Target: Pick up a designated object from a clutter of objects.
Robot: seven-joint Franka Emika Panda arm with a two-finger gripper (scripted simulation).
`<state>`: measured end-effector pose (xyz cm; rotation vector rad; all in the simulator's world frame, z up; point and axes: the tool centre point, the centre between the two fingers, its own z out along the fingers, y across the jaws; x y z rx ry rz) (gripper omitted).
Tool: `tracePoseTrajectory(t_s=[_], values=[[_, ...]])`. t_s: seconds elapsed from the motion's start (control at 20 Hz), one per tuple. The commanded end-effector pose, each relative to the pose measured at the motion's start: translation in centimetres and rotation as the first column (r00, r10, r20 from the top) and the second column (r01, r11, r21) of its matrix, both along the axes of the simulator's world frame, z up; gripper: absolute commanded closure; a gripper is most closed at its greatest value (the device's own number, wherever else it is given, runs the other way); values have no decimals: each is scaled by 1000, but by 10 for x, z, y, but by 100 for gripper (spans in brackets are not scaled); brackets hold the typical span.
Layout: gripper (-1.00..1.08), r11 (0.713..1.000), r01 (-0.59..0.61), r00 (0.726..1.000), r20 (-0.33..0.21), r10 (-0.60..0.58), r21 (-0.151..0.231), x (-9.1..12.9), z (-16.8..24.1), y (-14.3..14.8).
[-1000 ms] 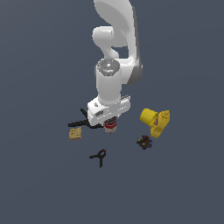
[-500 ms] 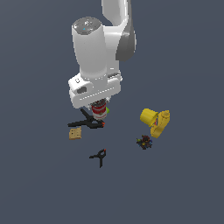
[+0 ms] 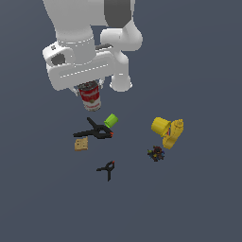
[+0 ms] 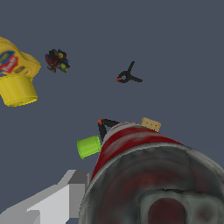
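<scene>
The designated object, a red-and-white tin can [image 3: 90,97], hangs in the air above the clutter of objects, with my gripper [image 3: 89,90] shut on its upper part. In the wrist view the can [image 4: 140,170] fills the foreground, its grey lid nearest, and one grey finger [image 4: 54,199] shows beside it. Beneath lie a green block [image 3: 111,120], a large black clamp [image 3: 94,133], a tan square [image 3: 81,144] and a small black clamp [image 3: 107,169].
Toward the exterior view's right lie a yellow cup [image 3: 160,126], a yellow piece [image 3: 174,133] and a dark multicoloured bit [image 3: 155,153]. The wrist view shows the same cup [image 4: 17,89], bit [image 4: 57,60] and small clamp [image 4: 128,76] on the dark floor.
The arm has risen with the can in its grip. The can left its spot beside the large clamp and now hangs well above the floor. The other items stayed put.
</scene>
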<state>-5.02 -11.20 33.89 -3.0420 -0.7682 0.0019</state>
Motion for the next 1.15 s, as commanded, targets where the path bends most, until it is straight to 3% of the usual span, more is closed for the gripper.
tracePoseTrajectory(t_s=[0.0, 0.55, 1.1], values=[[108, 1000, 0, 1000, 3, 0, -1, -4, 26, -13], [108, 1000, 0, 1000, 2, 0, -3, -12, 98, -51], [108, 1000, 0, 1000, 2, 0, -3, -12, 111, -59]])
